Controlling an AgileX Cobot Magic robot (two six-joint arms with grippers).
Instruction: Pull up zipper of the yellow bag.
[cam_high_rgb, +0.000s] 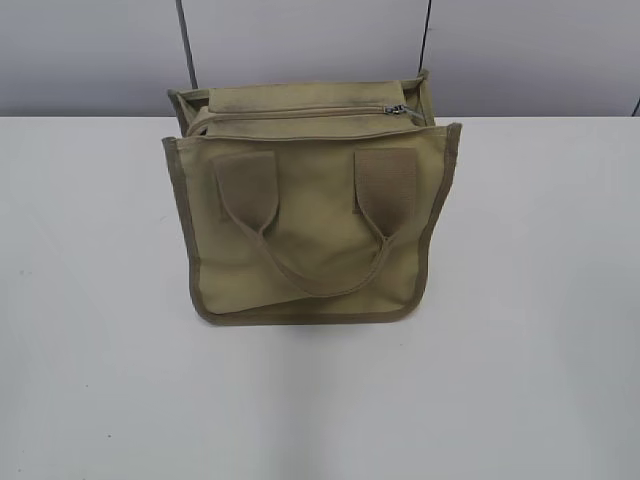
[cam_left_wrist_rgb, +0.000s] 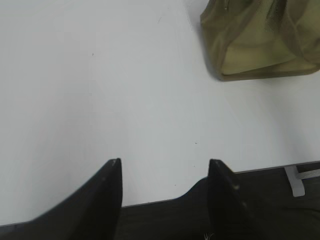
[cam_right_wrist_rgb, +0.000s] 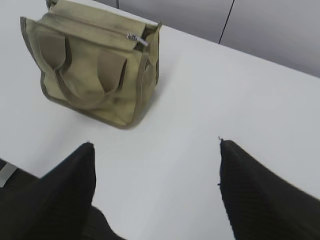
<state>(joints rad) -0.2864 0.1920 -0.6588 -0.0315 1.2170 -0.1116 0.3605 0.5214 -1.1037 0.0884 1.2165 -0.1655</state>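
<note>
The yellow bag (cam_high_rgb: 310, 225) stands by the worktop's (cam_high_rgb: 90, 380) far edge. Both claws (cam_left_wrist_rgb: 165, 172) (cam_right_wrist_rgb: 156, 150) are held apart. The zipper (cam_high_rgb: 300, 112) pull, seemingly rightward, should be pinched while the bag is braced.

I am seeing only a corner of the yellow bag (cam_left_wrist_rgb: 260, 42) in my left wrist view, the rest being cut off by the top and right edges, its fabric blurring. My left gripper (cam_left_wrist_rgb: 165, 172) and right gripper (cam_right_wrist_rgb: 156, 150) are showing just their fingertips, the bodies running off the lower edges. In the exterior view both arms are lying outside the picture. The zipper (cam_high_rgb: 300, 111) pull (cam_high_rgb: 397, 109) is appearing too small to show its shape.
</note>
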